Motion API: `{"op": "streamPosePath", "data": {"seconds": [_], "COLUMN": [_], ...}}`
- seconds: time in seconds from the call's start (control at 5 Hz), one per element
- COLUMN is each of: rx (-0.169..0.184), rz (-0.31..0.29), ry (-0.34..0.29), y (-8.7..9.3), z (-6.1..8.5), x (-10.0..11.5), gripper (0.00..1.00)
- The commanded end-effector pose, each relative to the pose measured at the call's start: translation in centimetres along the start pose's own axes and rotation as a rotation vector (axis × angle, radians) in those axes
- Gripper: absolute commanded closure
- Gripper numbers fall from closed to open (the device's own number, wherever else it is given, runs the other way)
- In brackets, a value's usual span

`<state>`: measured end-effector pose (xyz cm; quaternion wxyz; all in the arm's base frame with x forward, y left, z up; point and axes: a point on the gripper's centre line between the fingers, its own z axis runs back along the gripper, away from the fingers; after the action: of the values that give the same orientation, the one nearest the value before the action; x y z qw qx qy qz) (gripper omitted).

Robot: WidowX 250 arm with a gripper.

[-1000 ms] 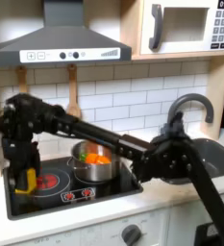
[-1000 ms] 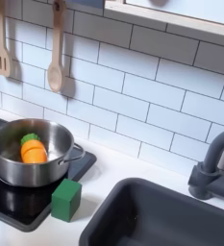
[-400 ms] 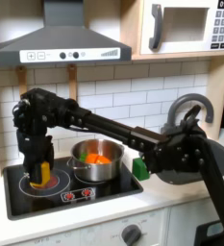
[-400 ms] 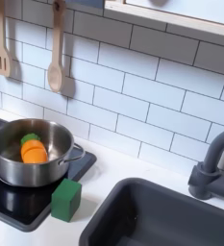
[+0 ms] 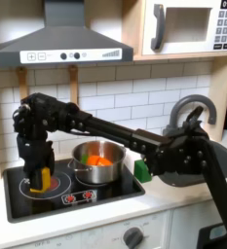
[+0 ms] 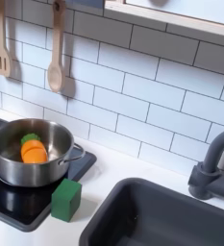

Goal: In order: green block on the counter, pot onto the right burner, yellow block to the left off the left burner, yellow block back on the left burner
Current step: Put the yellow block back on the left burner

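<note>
first exterior view gives us the arm, which reaches from its base at the first exterior view's right across the cooktop (image 5: 86, 199) and bends down over the left burner. its gripper (image 5: 39, 179) points straight down there, and the yellow block (image 5: 43, 178) sits between the jaws, which look closed around it, though the picture is too coarse for us to be sure of contact. whether the block rests on the burner or hangs just above it, we cannot tell.

second exterior view gives us a closer look at the other end of the cooktop: the pot (image 6: 25, 165) stands on the burner with orange and green toy food inside, and the green block (image 6: 66, 199) stands upright just beside the cooktop's corner on the pale desk (image 6: 109, 173), close to the dark sink (image 6: 171, 221).

we count one pot, one green block, one yellow block, and two wooden utensils (image 6: 55, 53) hanging on the tiled wall.
</note>
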<state>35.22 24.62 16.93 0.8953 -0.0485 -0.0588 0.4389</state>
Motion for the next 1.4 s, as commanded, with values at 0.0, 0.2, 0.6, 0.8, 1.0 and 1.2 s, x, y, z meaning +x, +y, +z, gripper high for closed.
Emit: {"op": "streamPosePath", "data": {"seconds": [0.0, 0.2, 0.6, 0.8, 1.0, 1.2], "rx": [0.017, 0.019, 0.022, 0.018, 0.019, 0.019], "rz": [-0.001, 0.003, 0.003, 0.004, 0.012, 0.005], "ry": [0.007, 0.013, 0.012, 0.005, 0.010, 0.010], "y": [0.29, 0.41, 0.52, 0.34, 0.53, 0.46], "z": [-0.56, -0.75, -0.79, -0.50, -0.53, -0.49], "x": [-0.09, -0.12, -0.04, 0.00, -0.11, -0.14], "gripper": [1.00, 1.00, 1.00, 0.45, 0.00, 0.00]}}
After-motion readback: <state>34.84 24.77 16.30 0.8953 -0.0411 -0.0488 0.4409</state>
